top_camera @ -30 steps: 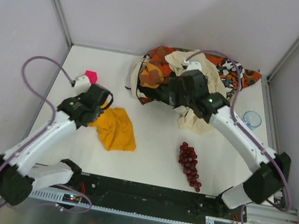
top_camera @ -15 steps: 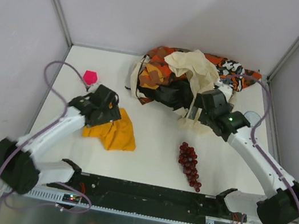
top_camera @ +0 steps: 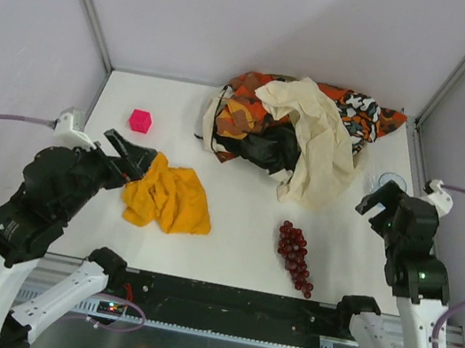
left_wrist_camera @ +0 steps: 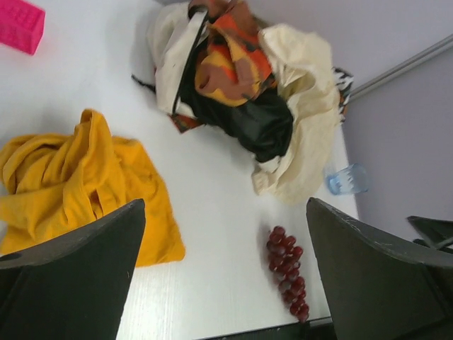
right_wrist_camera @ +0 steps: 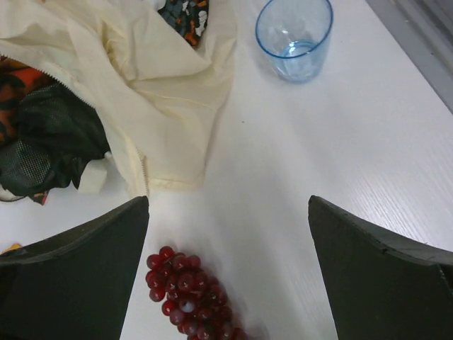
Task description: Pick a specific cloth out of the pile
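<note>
Lying apart from pile (top_camera: 298,136): cloth (top_camera: 169,201) | left hand (top_camera: 130,156), right hand (top_camera: 378,200) spread wide

Crumpled mustard-yellow cloth (top_camera: 166,201) flat on white table, apart from heaped pile (top_camera: 298,136) of cream, camouflage, black fabrics

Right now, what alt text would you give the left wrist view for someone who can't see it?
The yellow cloth lies crumpled on the white table, apart from the pile of cream, orange-patterned and black fabric beyond it. The left gripper hangs open above, holding nothing; red grapes, a blue cup and a pink cube sit nearby.
</note>
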### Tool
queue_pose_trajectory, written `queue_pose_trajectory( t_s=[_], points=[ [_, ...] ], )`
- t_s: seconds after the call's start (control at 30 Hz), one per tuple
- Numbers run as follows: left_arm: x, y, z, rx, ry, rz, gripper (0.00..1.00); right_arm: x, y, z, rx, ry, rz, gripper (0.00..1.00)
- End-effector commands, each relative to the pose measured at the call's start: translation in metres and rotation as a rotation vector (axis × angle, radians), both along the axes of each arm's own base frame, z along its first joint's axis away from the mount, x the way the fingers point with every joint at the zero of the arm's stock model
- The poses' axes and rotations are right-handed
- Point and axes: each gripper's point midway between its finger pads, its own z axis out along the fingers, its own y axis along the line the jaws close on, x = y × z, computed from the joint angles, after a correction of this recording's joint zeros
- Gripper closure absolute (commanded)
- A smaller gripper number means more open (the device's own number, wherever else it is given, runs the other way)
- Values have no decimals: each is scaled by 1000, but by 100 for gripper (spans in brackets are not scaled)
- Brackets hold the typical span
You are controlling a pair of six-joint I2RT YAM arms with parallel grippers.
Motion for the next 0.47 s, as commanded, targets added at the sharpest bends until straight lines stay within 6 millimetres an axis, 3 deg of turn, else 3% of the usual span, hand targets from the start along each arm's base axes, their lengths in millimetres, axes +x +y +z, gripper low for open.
queue_pose_trajectory(
  t_s=[0.0,0.2,0.43],
  points=[
    [-4,5,-34,82,120,3,0,-20,-15,-4,-32,9,-42,1],
    [-6,10,-40,79,129,31,0,-31,-24,-7,-47,14,-91,1],
    [-5,11,-51,84,158,45,0,-36,-14,6,-8,-90,-35,1]
  ],
)
